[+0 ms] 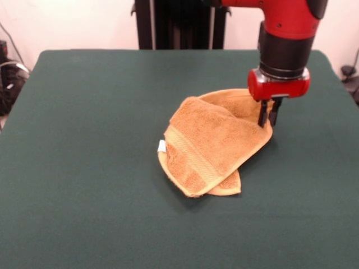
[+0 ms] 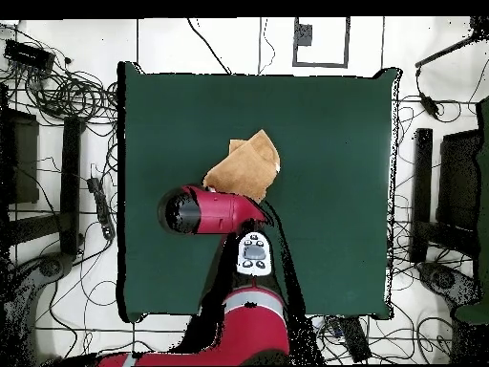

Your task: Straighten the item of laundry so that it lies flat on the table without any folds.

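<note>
Hovering over the towel's (image 1: 216, 143) edge, the gripper (image 1: 268, 120) has its two dark fingers (image 1: 262, 114) close together, tips right at the cloth edge, front view. Jaws narrow; can't tell if they pinch any cloth or just touch it. Overhead view: arm hides the gripper, no help there.

Towel sits near mid table (image 1: 84, 168), folded over itself in a rough wedge. Relative to the jaws: bulk of the cloth lies to the picture-left and nearer the camera; a folded top layer w/ woven band runs diagonally away from them; a lower corner pokes out at the far end from the jaws; small white tag (image 1: 161, 146) at the edge opposite the jaws.

Handling, my guess: terry cloth, light, soft, floppy, no stiffness, so it'll drape and drag rather than slide as one piece. Felt-like table prob grips it, so a pull on one layer may peel that layer while the rest stays put. Good for unfolding.

Where to grab: a free corner or hem of the top layer, single thickness only, not through both layers. Edge by the jaws looks like a fold, not sure.
</note>
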Robot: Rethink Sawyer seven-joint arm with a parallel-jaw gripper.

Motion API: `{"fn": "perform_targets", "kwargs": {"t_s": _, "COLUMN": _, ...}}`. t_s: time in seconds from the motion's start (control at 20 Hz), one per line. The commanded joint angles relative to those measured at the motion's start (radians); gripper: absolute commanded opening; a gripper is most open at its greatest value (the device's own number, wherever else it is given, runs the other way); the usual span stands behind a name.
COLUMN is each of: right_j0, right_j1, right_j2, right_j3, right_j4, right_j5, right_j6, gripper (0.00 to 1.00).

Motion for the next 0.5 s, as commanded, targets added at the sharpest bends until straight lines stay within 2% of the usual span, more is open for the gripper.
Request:
{"fn": "perform_targets", "kwargs": {"t_s": 0.05, "right_j0": 0.055, "right_j1": 0.026, "right_j2": 0.022, "right_j3": 0.033, "right_j4": 0.094, "right_j5": 0.060, "right_j6": 0.287, "gripper": 0.00}}
{"fn": "perform_targets", "kwargs": {"t_s": 0.5, "right_j0": 0.086, "right_j1": 0.038, "right_j2": -0.014, "right_j3": 0.024, "right_j4": 0.121, "right_j5": 0.018, "right_j6": 0.286, "gripper": 0.00}}
